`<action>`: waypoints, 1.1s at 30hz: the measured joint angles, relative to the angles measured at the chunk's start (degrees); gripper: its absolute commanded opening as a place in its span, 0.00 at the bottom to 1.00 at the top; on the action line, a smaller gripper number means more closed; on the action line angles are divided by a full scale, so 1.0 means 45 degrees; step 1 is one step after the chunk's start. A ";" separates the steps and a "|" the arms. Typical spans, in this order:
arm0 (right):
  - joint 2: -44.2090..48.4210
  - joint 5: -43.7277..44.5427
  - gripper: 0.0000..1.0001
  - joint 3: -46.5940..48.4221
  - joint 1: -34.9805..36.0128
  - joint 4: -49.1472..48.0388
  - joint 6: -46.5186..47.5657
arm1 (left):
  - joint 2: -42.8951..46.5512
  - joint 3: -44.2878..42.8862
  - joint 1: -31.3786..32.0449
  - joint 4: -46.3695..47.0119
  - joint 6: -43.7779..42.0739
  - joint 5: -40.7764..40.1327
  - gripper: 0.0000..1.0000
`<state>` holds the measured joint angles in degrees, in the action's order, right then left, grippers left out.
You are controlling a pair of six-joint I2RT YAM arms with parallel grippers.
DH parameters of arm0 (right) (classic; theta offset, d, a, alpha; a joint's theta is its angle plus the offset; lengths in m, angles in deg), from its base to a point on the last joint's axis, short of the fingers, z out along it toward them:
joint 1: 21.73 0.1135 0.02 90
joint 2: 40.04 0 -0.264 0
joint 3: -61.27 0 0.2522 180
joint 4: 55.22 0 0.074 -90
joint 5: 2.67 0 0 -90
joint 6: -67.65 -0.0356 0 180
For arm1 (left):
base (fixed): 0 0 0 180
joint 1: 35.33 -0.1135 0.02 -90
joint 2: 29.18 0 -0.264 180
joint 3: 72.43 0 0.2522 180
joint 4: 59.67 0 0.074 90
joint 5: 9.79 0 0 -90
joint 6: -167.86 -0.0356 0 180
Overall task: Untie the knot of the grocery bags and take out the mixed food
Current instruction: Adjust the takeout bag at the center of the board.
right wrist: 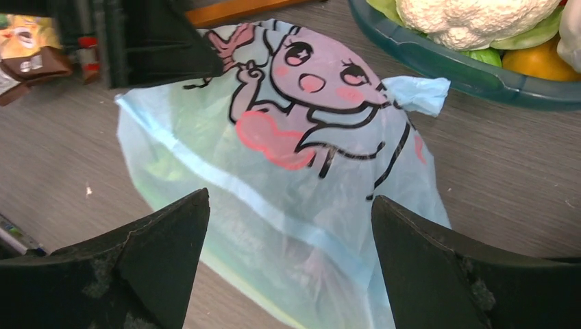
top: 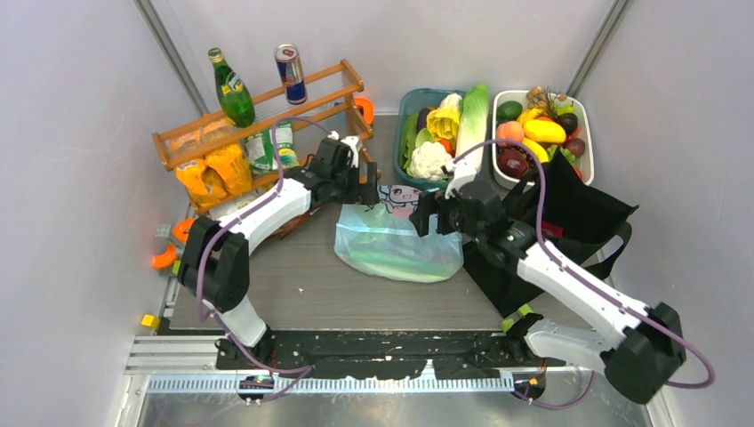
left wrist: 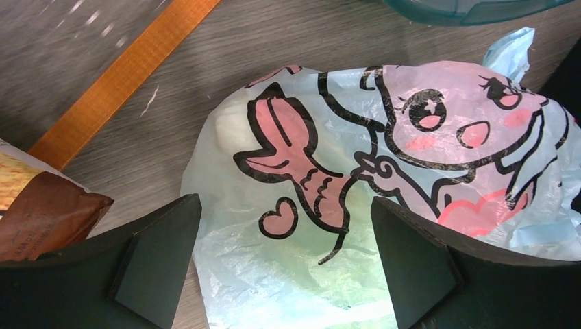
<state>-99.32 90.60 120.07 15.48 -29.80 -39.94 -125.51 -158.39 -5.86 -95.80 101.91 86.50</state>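
The light-blue plastic grocery bag (top: pixel 396 242) printed with pink cartoon figures lies on the table between both arms. Green and white shapes show through its film. Its knot (right wrist: pixel 418 94) is a small twisted blue bunch at the far right of the bag's top, also seen as the knot (left wrist: pixel 510 51) in the left wrist view. My left gripper (left wrist: pixel 284 200) stands open just above the bag (left wrist: pixel 342 226), and my right gripper (right wrist: pixel 290 196) stands open above the bag (right wrist: pixel 294 171) from the other side. The black fabric tote (top: pixel 582 213) sits to the right. A brown snack packet (left wrist: pixel 48 212) lies left of the bag.
A wooden rack (top: pixel 258 116) at back left carries a green bottle (top: pixel 233 89), a can (top: pixel 290 73) and orange crisp packs (top: pixel 213 169). Behind the bag stand a teal tub (top: pixel 402 133) of vegetables and a white tub (top: pixel 587 142) of fruit.
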 measured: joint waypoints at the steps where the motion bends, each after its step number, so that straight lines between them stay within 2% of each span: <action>1: -0.0515 -0.0209 0.96 0.0277 -0.0223 0.0029 0.0126 | 0.0049 0.0034 0.0000 0.0058 -0.0005 0.0010 0.99; 7: -0.2997 -0.1248 0.96 0.2025 -0.1350 0.0457 0.0894 | 0.1511 0.0607 0.0000 -0.0053 -0.0296 0.0083 1.00; 13: -0.4673 -0.1656 0.96 0.3415 -0.2307 0.0957 0.1967 | 0.4167 0.0816 -0.0049 -0.1141 -0.0816 -0.0053 1.00; 17: -0.6028 -0.1831 1.00 0.4454 -0.2419 0.1540 0.2769 | 0.6067 0.0792 -0.0316 -0.2030 -0.1083 0.0010 0.99; 18: -0.6377 -0.1909 0.98 0.4663 -0.2448 0.1632 0.2924 | 0.6358 0.0758 -0.0408 -0.2249 -0.1141 0.0058 0.99; 20: -0.7213 -0.2254 0.93 0.5032 -0.2497 0.1744 0.3254 | 0.6912 0.0563 -0.0685 -0.2798 -0.1433 0.0228 1.00; 24: -0.8136 -0.3147 0.71 0.5183 -0.2608 0.2127 0.3648 | 0.7368 0.0447 -0.1015 -0.3138 -0.2239 0.0083 1.00; 29: -0.8315 -0.4255 0.61 0.5090 -0.2637 0.2370 0.3604 | 0.7427 0.0908 -0.1360 -0.3099 -0.2759 -0.0330 1.00; 31: -0.8179 -0.4745 0.43 0.4750 -0.2642 0.2069 0.3492 | 0.7436 0.1234 -0.1457 -0.3104 -0.2793 -0.0355 1.00; 32: -0.8131 -0.4979 0.26 0.4556 -0.2642 0.1953 0.3468 | 0.7436 0.1384 -0.1491 -0.3104 -0.2798 -0.0374 0.99; 33: -0.8077 -0.5328 0.18 0.4284 -0.2642 0.1797 0.3279 | 0.7436 0.1501 -0.1496 -0.3113 -0.2798 -0.0384 1.00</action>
<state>-135.67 66.62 139.35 3.59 -21.71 -25.18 -92.05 -151.64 -12.59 -109.81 89.32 84.77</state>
